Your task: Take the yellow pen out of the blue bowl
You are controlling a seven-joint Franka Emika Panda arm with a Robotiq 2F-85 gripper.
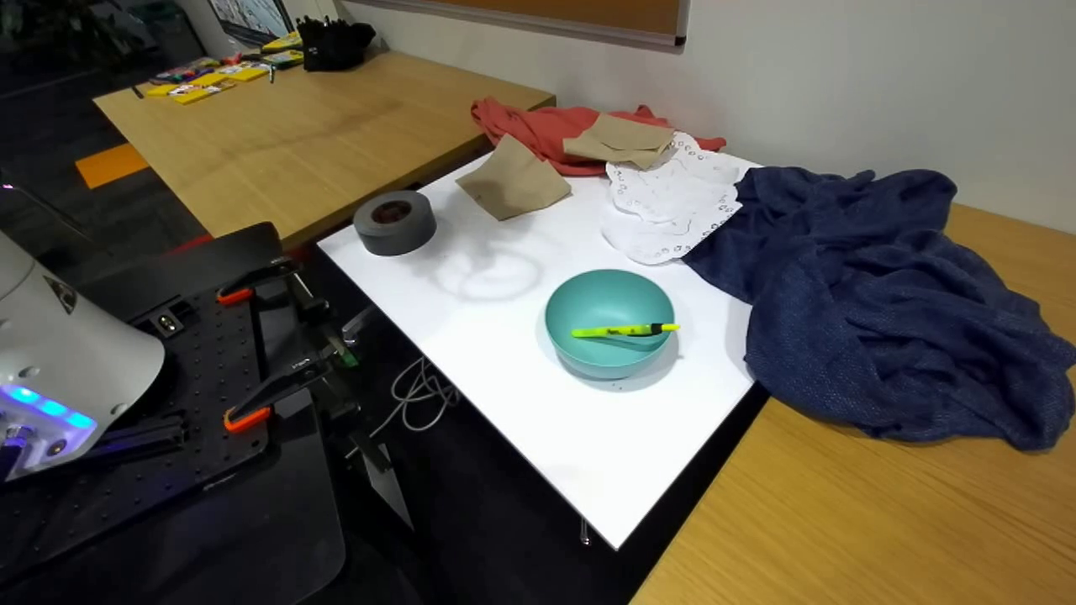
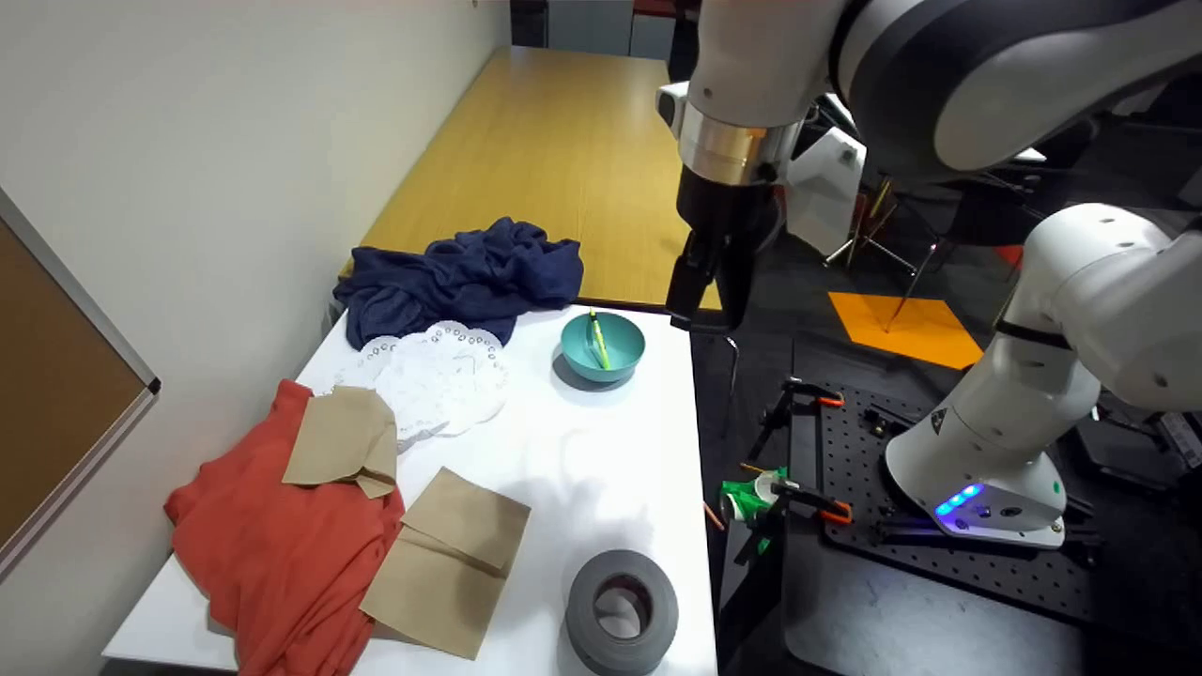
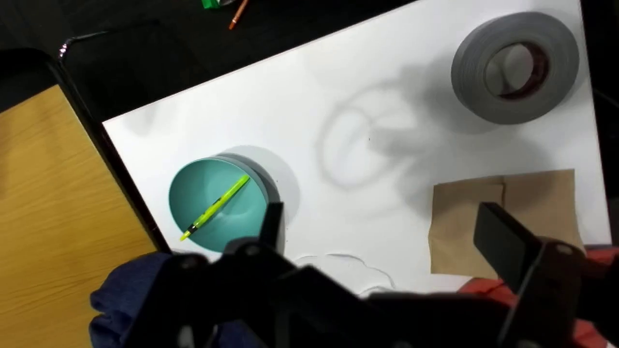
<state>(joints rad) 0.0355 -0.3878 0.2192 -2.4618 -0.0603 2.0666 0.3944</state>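
Observation:
The yellow pen (image 1: 622, 330) lies tilted in the teal-blue bowl (image 1: 601, 294), its dark-banded end resting over the rim. Pen (image 2: 599, 340) and bowl (image 2: 627, 340) also show in an exterior view, on the white table near its edge. In the wrist view, the pen (image 3: 213, 209) and bowl (image 3: 242, 224) are left of the jaws, and the left finger covers a little of the bowl's edge. My gripper (image 3: 382, 208) is open and empty, its fingers wide apart. In an exterior view my gripper (image 2: 706, 324) hangs above and beside the bowl, not touching it.
A grey tape roll (image 1: 395, 225) stands at another table corner. Brown papers (image 1: 514, 181), white doilies (image 1: 668, 210), a red cloth (image 2: 291, 554) and a heaped navy cloth (image 1: 883, 311) lie around. A wall with a corkboard (image 2: 56, 376) borders the table. Wooden tables (image 1: 908, 521) adjoin it.

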